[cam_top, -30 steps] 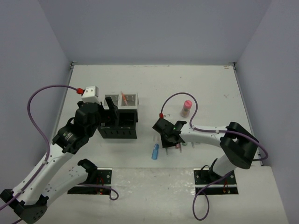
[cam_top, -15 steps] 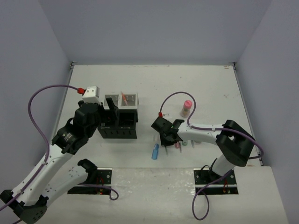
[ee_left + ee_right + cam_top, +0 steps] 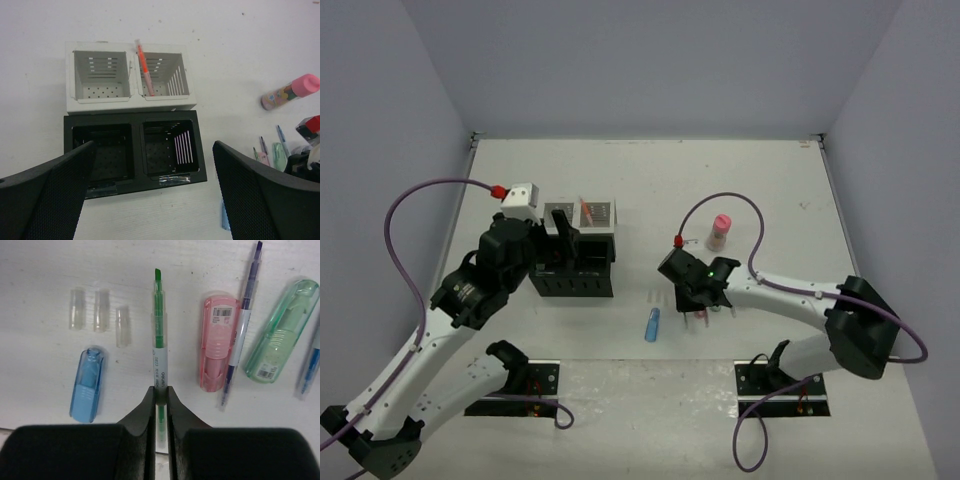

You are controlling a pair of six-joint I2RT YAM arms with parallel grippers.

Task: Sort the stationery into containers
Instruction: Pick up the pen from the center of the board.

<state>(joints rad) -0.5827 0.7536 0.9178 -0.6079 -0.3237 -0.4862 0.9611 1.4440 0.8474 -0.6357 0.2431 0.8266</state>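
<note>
R arm is on the pick-up step. The right gripper is pinched tight on the green pen, near its back end, tip pointing away. The pen is on the right part of the table w/ the other loose bits, well apart from the organiser. Can't tell if it's off the table yet. The left gripper hangs over the organiser, fingers wide apart, holding nothing.

Next, I think: lift the pen straight up so it doesn't knock the pink case just beside it. Then carry it over to the left, tip it upright and drop it in a cup, prob. w/ the orange pen.

Count:
- 1 organiser w/ 4 cups: 2 black, 2 white.
- 1 orange pen, leaning in a white cup.
- 3 pens out: green pen, purple pen, and blue pen at the edge of the view.
- 3 cases: blue case, pink case, green case.
- 3 small clear caps.
- 1 pink-capped bottle.
</note>
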